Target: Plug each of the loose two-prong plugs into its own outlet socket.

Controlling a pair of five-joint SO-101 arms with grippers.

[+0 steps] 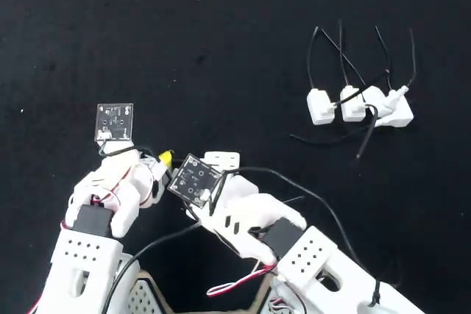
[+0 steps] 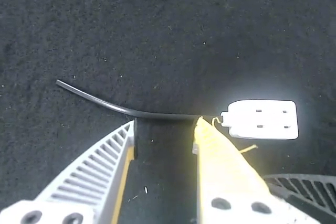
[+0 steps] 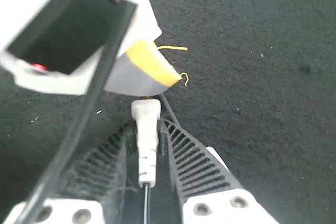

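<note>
The two-prong plug (image 3: pixel 144 113) is white moulded plastic with a ribbed collar. It is clamped between the ridged fingers of the right hand (image 3: pixel 147 123), just beside the flat white outlet socket (image 2: pixel 260 120). The left hand (image 2: pixel 166 123) is near that socket with its jaws apart. A thin black wire (image 2: pixel 100 98) lies across its tips on the matte black worktop (image 1: pixel 221 49).

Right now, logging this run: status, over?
Right gripper shut on plug. Left gripper open over black wire. Outlet socket empty; left gripper close ahead of plug.

Even light on black table (image 1: pixel 221 49); white socket (image 2: pixel 261 119) glares (edges bloom); shadows faint.
</note>
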